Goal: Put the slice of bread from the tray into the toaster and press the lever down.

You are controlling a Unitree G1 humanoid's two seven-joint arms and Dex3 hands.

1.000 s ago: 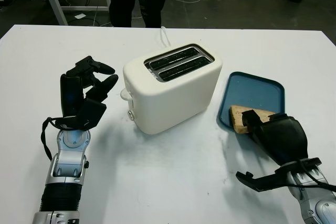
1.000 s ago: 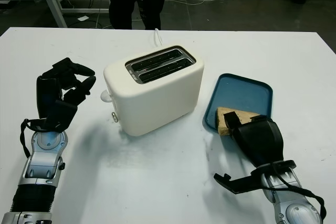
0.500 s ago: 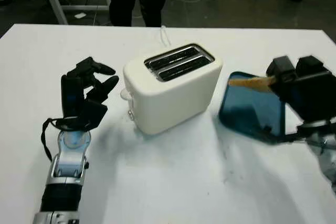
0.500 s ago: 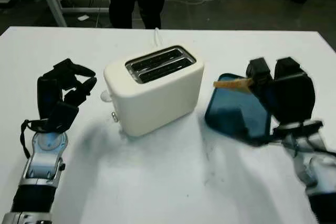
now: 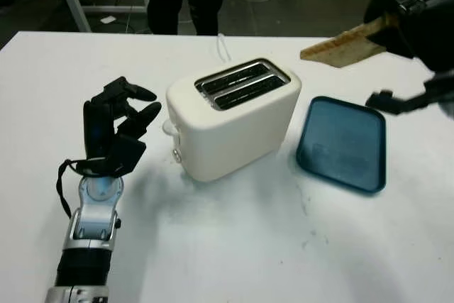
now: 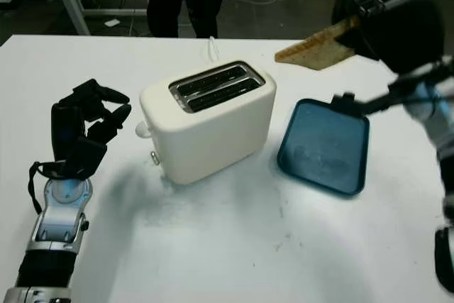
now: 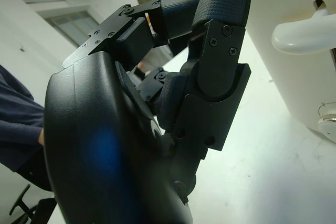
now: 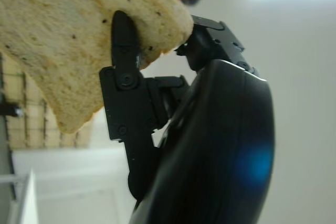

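Bread slice (image 6: 312, 51): one piece, held aloft in the right hand (image 6: 397, 19), well above the desk (image 6: 213, 246) and beyond the far right corner of the toaster (image 6: 209, 122). Fingers (image 8: 123, 72) grip it at one edge; the slice is tilted, its free end pointing toward the toaster.

Tray (image 6: 323, 147): blue, bare, on the desk just right of the toaster.

Toaster: cream, two slots (image 5: 242, 84), both unfilled. Lever (image 7: 302, 38) at its left end, apparently not yet pressed.

Left hand (image 5: 113, 125): near the lever end of the toaster, apart from it, fingers curled, holding nothing.

Person: standing beyond the far edge of the desk.

Progress, as judged: pickup done. Remaining: turning the slice on edge, aligning it over a slot, lowering it in, then pressing the lever.
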